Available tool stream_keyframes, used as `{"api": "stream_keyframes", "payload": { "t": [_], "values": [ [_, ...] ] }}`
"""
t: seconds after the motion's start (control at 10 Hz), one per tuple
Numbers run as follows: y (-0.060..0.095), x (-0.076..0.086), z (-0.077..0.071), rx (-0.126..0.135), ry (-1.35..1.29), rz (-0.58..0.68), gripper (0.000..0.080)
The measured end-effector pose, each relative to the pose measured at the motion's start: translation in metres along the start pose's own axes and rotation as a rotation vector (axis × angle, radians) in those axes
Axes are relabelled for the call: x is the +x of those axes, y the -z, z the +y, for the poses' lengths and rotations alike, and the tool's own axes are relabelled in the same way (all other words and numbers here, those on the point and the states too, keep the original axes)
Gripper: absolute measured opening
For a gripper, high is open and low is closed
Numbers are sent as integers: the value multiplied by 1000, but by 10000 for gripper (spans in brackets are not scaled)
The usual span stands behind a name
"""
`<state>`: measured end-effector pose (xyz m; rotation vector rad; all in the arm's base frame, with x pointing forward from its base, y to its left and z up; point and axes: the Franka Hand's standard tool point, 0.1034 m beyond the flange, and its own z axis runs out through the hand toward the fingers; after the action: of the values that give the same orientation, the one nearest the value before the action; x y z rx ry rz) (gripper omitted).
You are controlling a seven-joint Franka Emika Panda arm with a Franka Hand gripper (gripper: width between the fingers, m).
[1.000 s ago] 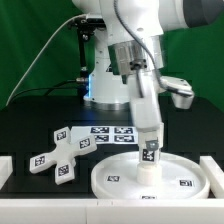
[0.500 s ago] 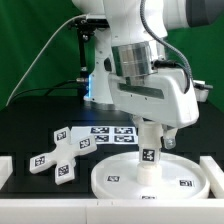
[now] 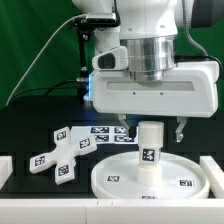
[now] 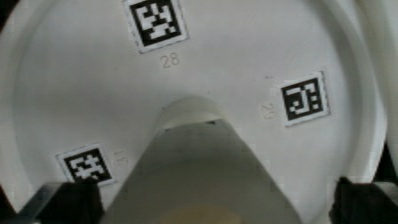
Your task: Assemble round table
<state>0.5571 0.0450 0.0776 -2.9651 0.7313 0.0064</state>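
While our end effector (image 3: 150, 131) gapes wide, the post (image 3: 150, 152) stands upright.
Its long axis vertical, we see its base centred in the rimmed disc (image 3: 196, 170).

- Exterior view: off my arm (image 3: 150, 45), facing it across the table (image 3: 30, 130) from slightly above, mid-range; whole round disc (image 3: 110, 183) and post (image 3: 150, 150) in frame.
- Wrist view: on my wrist, aimed steeply down, very close.
- Shared: post (image 4: 205, 170) and the round disc (image 4: 107, 90) around it.
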Motion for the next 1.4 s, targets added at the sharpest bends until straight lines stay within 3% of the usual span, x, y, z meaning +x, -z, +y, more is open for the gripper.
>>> {"api": "stream_keyframes", "payload": {
  "t": [0.1,0.4,0.6,0.9,1.0,1.2,1.3,1.4],
  "values": [
    [0,0,0,0,-15,0,424],
    [0,1,2,3,-232,-1,406],
    [-1,3,2,22,-481,-3,407],
    [-1,7,1,90,-929,-37,407],
    [-2,6,-2,94,-1079,-47,407],
    [-2,7,-1,140,-1269,-47,407],
    [-2,8,-1,139,-1288,-48,407],
    [-2,7,-1,138,-1261,-46,573]
  ]
}}
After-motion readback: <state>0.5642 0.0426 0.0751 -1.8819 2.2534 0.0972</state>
